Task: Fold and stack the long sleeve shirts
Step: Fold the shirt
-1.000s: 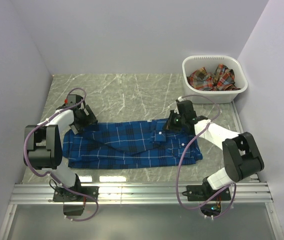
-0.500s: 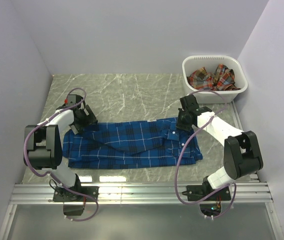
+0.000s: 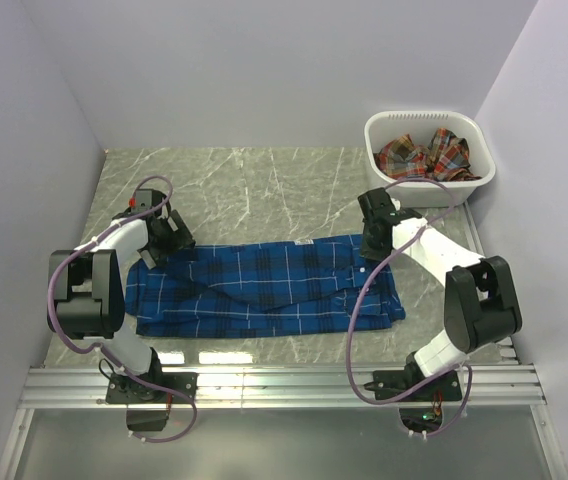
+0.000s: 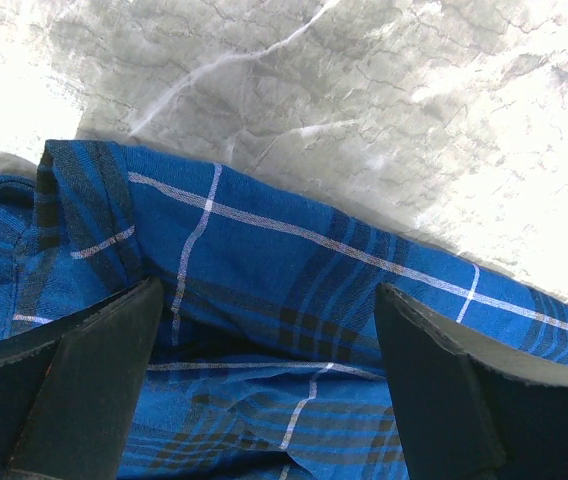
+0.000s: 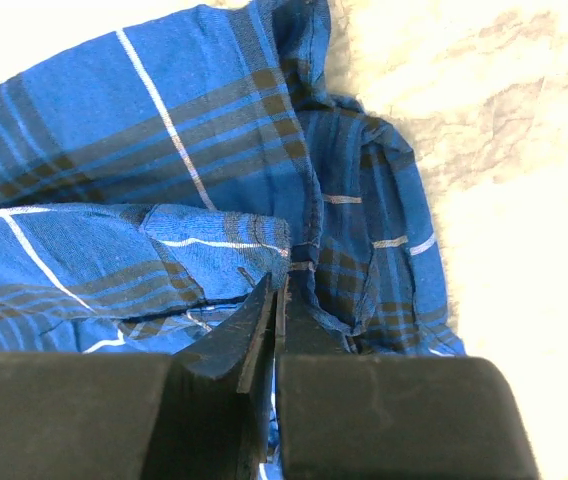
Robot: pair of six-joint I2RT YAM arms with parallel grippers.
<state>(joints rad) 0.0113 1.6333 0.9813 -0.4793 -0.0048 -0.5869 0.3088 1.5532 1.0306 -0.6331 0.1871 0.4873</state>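
Blue shirt (image 3: 264,285) on the tabletop (image 3: 264,190), left hand (image 4: 264,300) spread wide over it, right hand (image 5: 276,290) pinched on its fold.

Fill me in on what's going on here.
Two robot arms are working on a blue plaid shirt laid out on the table. The left end effector is open over its far left edge. The right end effector is shut, apparently pinching cloth at the far right corner. A red-orange plaid shirt lies crumpled in the white basket. Nothing is stacked yet.
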